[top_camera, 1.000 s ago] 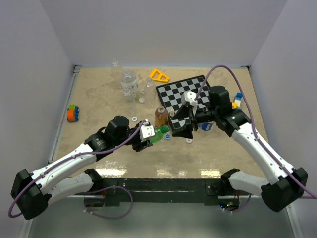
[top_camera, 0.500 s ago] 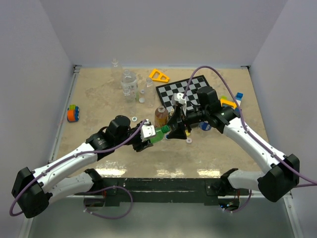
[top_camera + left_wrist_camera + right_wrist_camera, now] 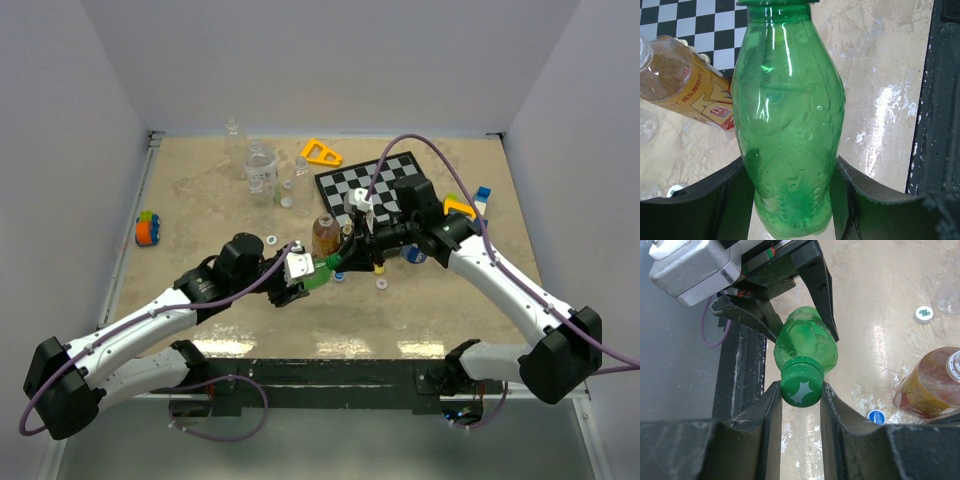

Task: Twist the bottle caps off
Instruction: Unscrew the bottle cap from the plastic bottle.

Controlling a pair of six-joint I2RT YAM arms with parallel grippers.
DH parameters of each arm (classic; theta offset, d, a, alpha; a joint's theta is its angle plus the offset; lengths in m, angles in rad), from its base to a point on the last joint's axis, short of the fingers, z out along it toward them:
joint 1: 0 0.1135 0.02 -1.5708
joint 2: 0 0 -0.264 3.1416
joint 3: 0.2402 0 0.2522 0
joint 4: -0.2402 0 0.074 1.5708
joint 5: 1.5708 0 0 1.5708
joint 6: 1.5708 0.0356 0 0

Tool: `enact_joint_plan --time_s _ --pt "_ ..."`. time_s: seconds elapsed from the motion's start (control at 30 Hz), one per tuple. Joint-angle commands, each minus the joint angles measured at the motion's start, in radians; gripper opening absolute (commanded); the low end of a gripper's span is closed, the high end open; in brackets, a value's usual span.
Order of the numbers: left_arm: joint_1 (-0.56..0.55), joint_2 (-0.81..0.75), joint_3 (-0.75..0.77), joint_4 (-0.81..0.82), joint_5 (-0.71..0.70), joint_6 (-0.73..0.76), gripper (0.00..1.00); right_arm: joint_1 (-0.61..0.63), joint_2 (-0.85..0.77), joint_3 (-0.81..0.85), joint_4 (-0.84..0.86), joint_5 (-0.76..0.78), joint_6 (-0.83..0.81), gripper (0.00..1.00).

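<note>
Green cap (image 3: pixel 801 386) squarely between the fingers of the right pincer (image 3: pixel 800 392), clenched on it from both sides, pads (image 3: pixel 771 425) touching its ribbed edge. Behind the cap, one green bottle (image 3: pixel 790 115), lying roughly level off the tabletop (image 3: pixel 200 200), body grasped by the left pincer (image 3: pixel 790 200), fingers (image 3: pixel 715 200) pressed to either flank near the base. Cap end toward the right arm, base toward the left. Just beside, one amber bottle (image 3: pixel 930 385) with an orange label, standing on the tabletop. Loose near it: one blue cap (image 3: pixel 876 416), one white cap (image 3: pixel 924 314) with a green mark. Further back, one chessboard (image 3: pixel 385 190), one yellow triangle (image 3: pixel 320 152). At the left edge, one small multicoloured toy (image 3: pixel 148 228), well apart from everything else.
</note>
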Motion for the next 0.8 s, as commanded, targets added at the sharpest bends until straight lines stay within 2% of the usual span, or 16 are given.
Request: enact_joint_plan --time_s 0.0,0.07,0.17,0.33,0.4,0.5,0.77 --pt "0.005 -0.015 0.013 0.046 -0.003 -0.006 0.00 0.019 -0.034 0.035 -0.059 -0.018 -0.107 0.02" --pt "0.005 -0.017 0.013 0.044 -0.002 -0.004 0.00 0.022 -0.044 0.040 -0.096 -0.014 -0.186 0.00" --pt "0.004 -0.026 0.011 0.041 0.001 -0.001 0.00 0.030 -0.060 0.058 -0.180 0.018 -0.392 0.00" --pt "0.004 -0.034 0.011 0.034 0.018 0.002 0.00 0.035 -0.110 0.089 -0.361 0.064 -0.902 0.00" --pt "0.004 -0.038 0.013 0.029 0.023 0.002 0.00 0.035 -0.138 0.084 -0.363 0.115 -1.057 0.01" --pt "0.004 -0.048 0.011 0.026 0.029 -0.001 0.00 0.035 -0.120 0.116 -0.354 0.135 -1.089 0.01" --pt "0.004 -0.057 0.007 0.026 0.044 0.003 0.00 0.035 -0.127 0.097 -0.342 0.048 -1.075 0.01"
